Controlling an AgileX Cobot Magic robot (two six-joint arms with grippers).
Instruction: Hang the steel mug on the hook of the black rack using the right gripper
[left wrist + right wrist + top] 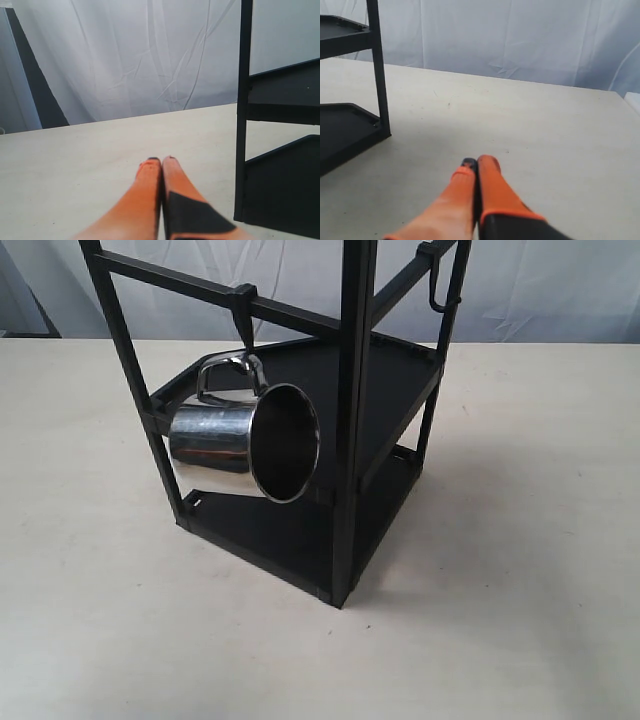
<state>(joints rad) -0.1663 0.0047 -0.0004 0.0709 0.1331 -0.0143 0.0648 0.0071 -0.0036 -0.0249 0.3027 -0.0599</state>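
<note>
Steel mug [245,445] hangs by looped handle on hook [244,325] of black rack [352,420], well away from right gripper [476,165], whose orange fingers press together, empty. Mug likely light, rigid, slippery; handle best hold. Long axis near horizontal, mouth toward exterior camera, slightly right.

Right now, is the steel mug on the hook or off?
On. The steel mug hangs by its handle from the hook, tilted, mouth sideways; no gripper touches it.
</note>
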